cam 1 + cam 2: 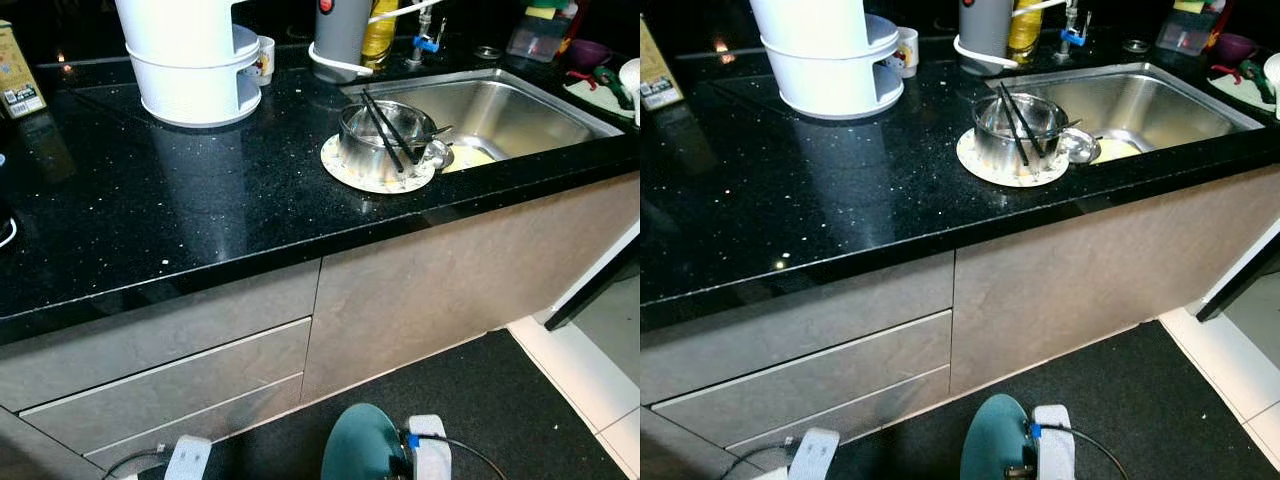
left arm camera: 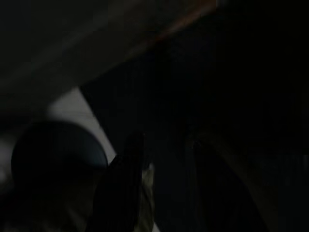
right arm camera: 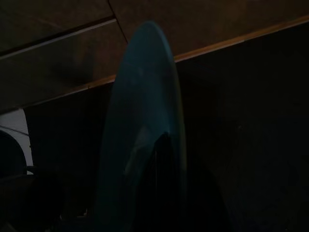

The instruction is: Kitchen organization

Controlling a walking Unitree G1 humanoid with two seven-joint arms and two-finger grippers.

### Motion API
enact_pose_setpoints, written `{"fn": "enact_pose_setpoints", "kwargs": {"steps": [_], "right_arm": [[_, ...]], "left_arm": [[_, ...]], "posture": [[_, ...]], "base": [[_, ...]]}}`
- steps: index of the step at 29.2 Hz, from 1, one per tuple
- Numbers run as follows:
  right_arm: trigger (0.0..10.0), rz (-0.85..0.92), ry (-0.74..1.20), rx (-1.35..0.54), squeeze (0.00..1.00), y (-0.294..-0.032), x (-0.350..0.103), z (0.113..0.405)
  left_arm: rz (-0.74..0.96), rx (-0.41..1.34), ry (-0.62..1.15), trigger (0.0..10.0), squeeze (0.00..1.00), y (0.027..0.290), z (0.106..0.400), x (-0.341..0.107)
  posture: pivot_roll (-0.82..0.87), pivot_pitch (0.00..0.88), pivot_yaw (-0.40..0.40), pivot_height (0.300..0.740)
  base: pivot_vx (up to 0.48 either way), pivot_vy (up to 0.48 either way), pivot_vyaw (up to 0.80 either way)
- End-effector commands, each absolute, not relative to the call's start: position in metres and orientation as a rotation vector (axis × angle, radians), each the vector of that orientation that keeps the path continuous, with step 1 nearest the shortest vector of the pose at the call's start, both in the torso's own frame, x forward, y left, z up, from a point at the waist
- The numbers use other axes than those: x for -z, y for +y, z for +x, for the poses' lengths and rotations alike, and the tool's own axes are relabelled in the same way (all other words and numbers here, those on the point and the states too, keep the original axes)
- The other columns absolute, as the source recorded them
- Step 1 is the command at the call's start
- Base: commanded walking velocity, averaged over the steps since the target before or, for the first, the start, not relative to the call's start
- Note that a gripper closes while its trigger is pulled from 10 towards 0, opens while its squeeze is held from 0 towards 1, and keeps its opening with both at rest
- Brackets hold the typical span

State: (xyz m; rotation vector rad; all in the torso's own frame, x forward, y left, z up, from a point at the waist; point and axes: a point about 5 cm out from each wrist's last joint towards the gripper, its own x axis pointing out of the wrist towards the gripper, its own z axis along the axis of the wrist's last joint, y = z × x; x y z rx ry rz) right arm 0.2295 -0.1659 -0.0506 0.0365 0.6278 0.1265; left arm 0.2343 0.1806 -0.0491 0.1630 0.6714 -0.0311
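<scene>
While right claw (image 3: 161, 193) hangs low before drawers, fingers pinch teal plate (image 1: 360, 445) edge-on; left claw (image 2: 159, 193) idle in dark, spread unclear. Steel pot (image 1: 385, 135) on desk (image 1: 150, 220) beside sink (image 1: 520, 110).

- A teal plate (image 3: 145, 135) was seen edge-on, held upright in the right tool (image 3: 161, 193).
- One dark finger (image 3: 161, 183) was laid against the plate's face.
- Drawer fronts (image 3: 63, 58) were made out dimly behind it, above a dark floor (image 3: 251, 145).
</scene>
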Motion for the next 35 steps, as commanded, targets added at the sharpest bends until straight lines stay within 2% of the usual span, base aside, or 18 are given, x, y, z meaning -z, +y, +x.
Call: {"fn": "enact_pose_setpoints", "kwargs": {"steps": [1,3,6,9,10,12,15,19,22,24,27,31,35], "right_arm": [[10.0,0.009,0.710,-0.083,0.00,-0.180,0.061,0.215],[10.0,0.009,0.658,-0.089,0.00,-0.179,0.048,0.235],[10.0,0.009,0.639,-0.093,0.00,-0.179,0.044,0.241],[10.0,0.009,0.679,-0.098,0.00,-0.178,0.056,0.223],[10.0,0.009,0.679,-0.098,0.00,-0.178,0.056,0.223],[10.0,0.003,0.745,-0.107,0.00,-0.177,0.072,0.194],[10.0,-0.002,0.781,-0.104,0.00,-0.180,0.078,0.180],[10.0,-0.017,0.779,-0.094,0.00,-0.185,0.076,0.185],[10.0,-0.036,0.728,-0.083,0.00,-0.189,0.063,0.209],[10.0,-0.038,0.719,-0.084,0.00,-0.189,0.061,0.213],[10.0,-0.044,0.661,-0.092,0.00,-0.186,0.047,0.236],[10.0,-0.082,0.660,-0.107,0.00,-0.183,0.048,0.236],[10.0,-0.286,0.670,-0.169,0.00,-0.181,0.054,0.226]], "left_arm": [[0.156,0.030,0.694,10.0,0.00,0.180,0.229,0.053],[0.149,0.035,0.639,10.0,0.00,0.176,0.248,0.040],[0.150,0.037,0.628,10.0,0.00,0.176,0.251,0.038],[0.171,0.037,0.691,10.0,0.00,0.183,0.226,0.054],[0.171,0.037,0.691,10.0,0.00,0.183,0.226,0.054],[0.184,0.033,0.753,10.0,0.00,0.191,0.198,0.068],[0.188,0.027,0.771,10.0,0.00,0.194,0.191,0.071],[0.189,0.022,0.748,10.0,0.00,0.194,0.204,0.065],[0.176,0.017,0.705,10.0,0.00,0.188,0.225,0.054],[0.174,0.016,0.698,10.0,0.00,0.186,0.229,0.053],[0.163,0.020,0.671,10.0,0.00,0.179,0.242,0.045],[0.153,0.018,0.675,10.0,0.00,0.178,0.240,0.046],[0.093,-0.020,0.724,10.0,0.00,0.181,0.230,0.054]], "posture": [[-0.05,0.157,-0.040,0.740],[-0.05,0.173,-0.037,0.740],[-0.05,0.192,-0.035,0.740],[-0.05,0.218,-0.034,0.740],[-0.05,0.218,-0.034,0.740],[-0.05,0.229,-0.037,0.740],[-0.05,0.214,-0.038,0.740],[-0.05,0.188,-0.039,0.740],[-0.05,0.141,-0.034,0.740],[-0.05,0.141,-0.034,0.740],[-0.05,0.112,-0.032,0.740],[-0.04,0.095,-0.038,0.740],[-0.04,0.086,-0.045,0.740]], "base": [[0.000,0.000,0.00],[0.000,0.000,0.00],[0.000,0.000,0.00],[0.000,0.000,0.00],[0.000,0.000,0.00],[0.000,0.000,0.00],[0.000,0.000,0.00],[0.000,0.000,0.00],[0.000,0.000,0.00],[0.000,0.000,0.00],[0.000,0.000,0.00],[0.000,0.000,0.00],[0.000,0.000,0.00]]}}
